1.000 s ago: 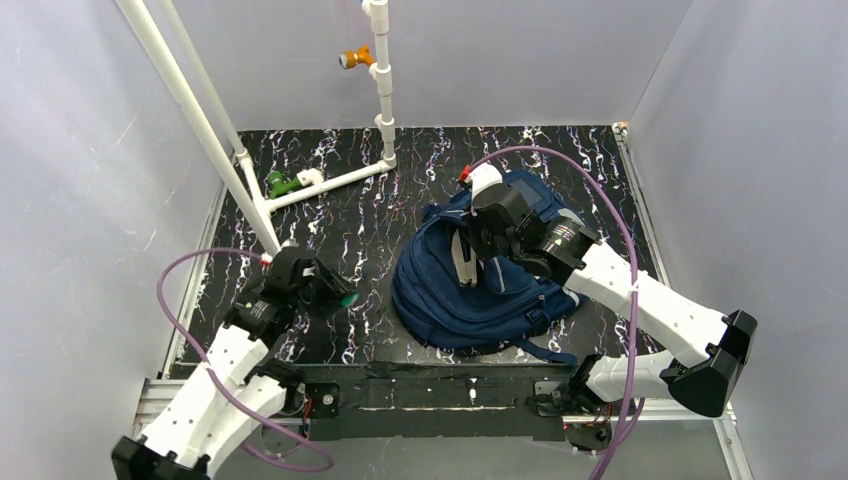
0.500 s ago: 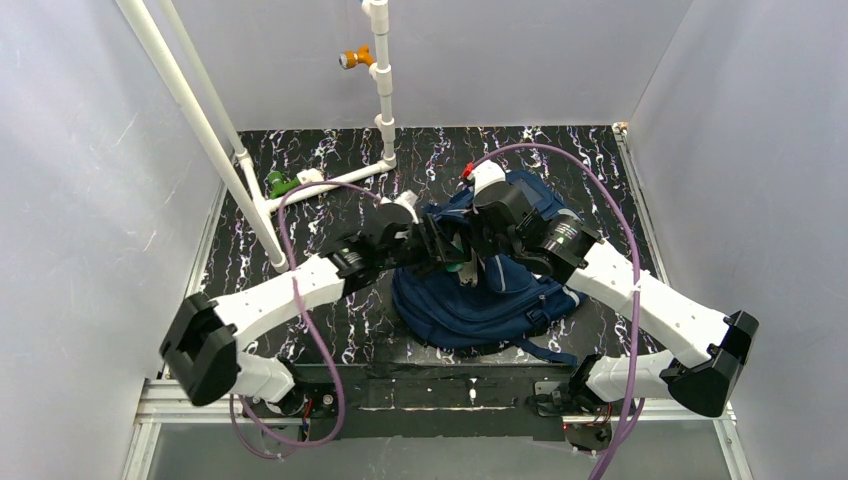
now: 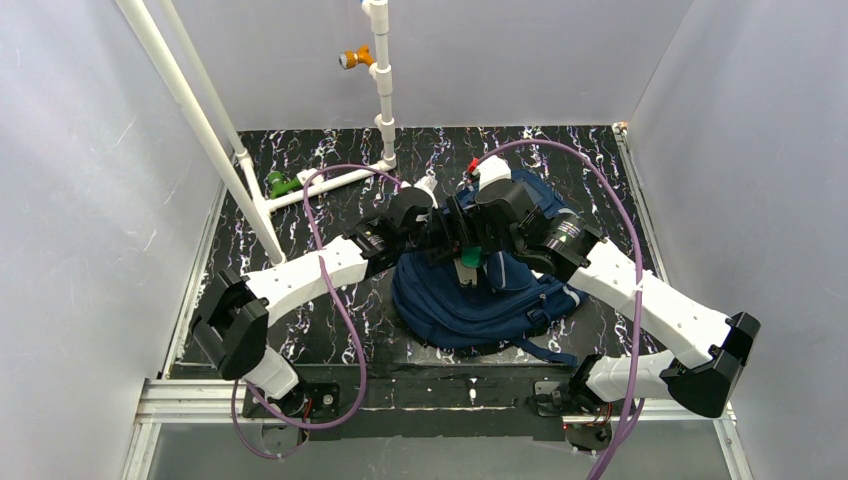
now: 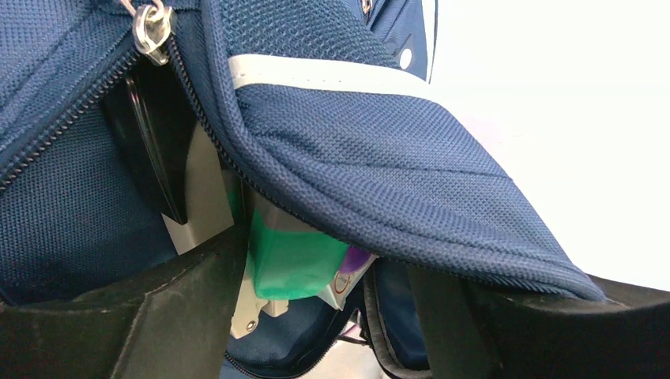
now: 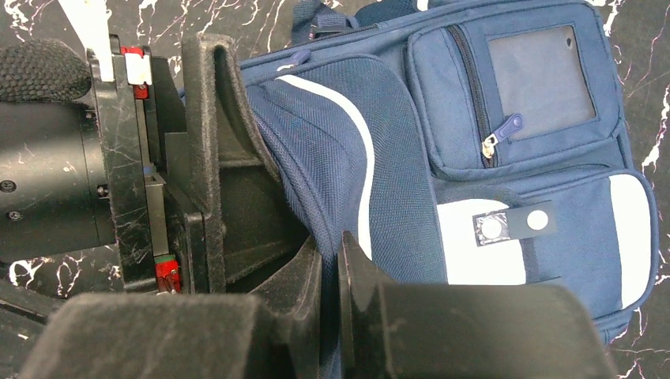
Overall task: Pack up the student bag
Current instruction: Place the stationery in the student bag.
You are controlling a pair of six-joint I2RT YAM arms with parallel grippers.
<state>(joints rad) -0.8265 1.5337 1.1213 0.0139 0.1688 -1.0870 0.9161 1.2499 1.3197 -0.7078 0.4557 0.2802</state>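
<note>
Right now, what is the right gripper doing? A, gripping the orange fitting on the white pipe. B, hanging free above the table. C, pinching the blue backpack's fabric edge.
C: the right wrist view shows the right gripper closed on a fabric edge of the student bag.

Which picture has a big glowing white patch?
Left wrist view: the upper right is washed out white past the student bag, and the camera's own fingers look dark and blurry; right wrist view: evenly lit, bag stitching sharp; top view: even light.

Black marbled table [image 3: 580,160] — student bag [image 3: 470,310] and pipe frame [image 3: 340,178] atop.
</note>
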